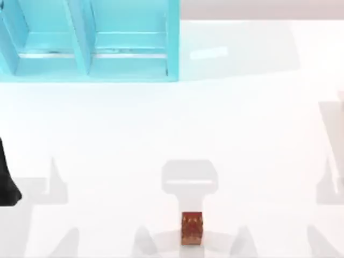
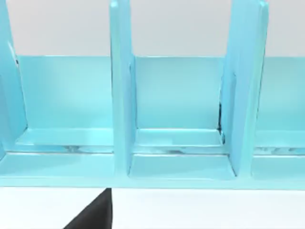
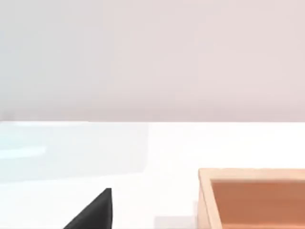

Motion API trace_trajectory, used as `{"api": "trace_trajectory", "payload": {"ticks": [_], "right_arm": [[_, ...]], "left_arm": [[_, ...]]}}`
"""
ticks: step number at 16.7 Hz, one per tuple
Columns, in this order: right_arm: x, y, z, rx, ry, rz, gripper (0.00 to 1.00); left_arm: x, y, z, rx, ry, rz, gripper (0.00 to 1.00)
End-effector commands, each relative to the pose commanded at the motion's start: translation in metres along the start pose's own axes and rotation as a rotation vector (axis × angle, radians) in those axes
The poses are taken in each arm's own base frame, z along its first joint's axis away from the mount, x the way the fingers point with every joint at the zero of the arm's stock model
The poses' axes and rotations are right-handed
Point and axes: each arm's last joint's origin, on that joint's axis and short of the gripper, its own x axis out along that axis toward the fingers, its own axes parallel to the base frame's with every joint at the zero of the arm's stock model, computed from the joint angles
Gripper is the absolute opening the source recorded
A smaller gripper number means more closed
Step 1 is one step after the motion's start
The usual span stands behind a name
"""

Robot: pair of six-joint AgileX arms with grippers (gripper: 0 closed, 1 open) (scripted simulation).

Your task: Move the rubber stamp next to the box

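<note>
Both my left gripper [image 1: 8, 185], parked at the table's left edge, and its finger state are unclear; the rubber stamp [image 1: 192, 228], front-centre, may topple if approached off-centre.

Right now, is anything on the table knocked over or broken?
No, nothing stands out. The rubber stamp stands upright near the table's front edge, and the blue shelf at the back left looks whole and straight.

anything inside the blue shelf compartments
Nothing visible. The blue shelf shows bare floors and back walls in its open compartments from the left wrist view. The top view shows them bare too. Its dividers hide small slivers of each compartment.
</note>
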Motion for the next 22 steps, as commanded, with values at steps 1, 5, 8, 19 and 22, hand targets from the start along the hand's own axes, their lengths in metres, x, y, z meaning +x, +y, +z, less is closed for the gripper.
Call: {"api": "trace_trajectory", "payload": {"ticks": [1, 5, 8, 19, 22], "right_arm": [[0.0, 0.0, 0.0, 0.0, 0.0, 0.0, 1.0], [0.0, 0.006, 0.011, 0.054, 0.051, 0.057, 1.0], [0.003, 0.022, 0.04, 0.16, 0.179, 0.173, 1.0], [0.075, 0.185, 0.108, 0.221, 1.178, 0.279, 1.0], [0.086, 0.237, 0.096, 0.139, 1.368, 0.183, 1.0]], "left_arm": [[0.0, 0.0, 0.0, 0.0, 0.0, 0.0, 1.0], [0.0, 0.0, 0.0, 0.0, 0.0, 0.0, 1.0], [0.0, 0.0, 0.0, 0.0, 0.0, 0.0, 1.0], [0.0, 0.0, 0.0, 0.0, 0.0, 0.0, 1.0], [0.0, 0.0, 0.0, 0.0, 0.0, 0.0, 1.0]]}}
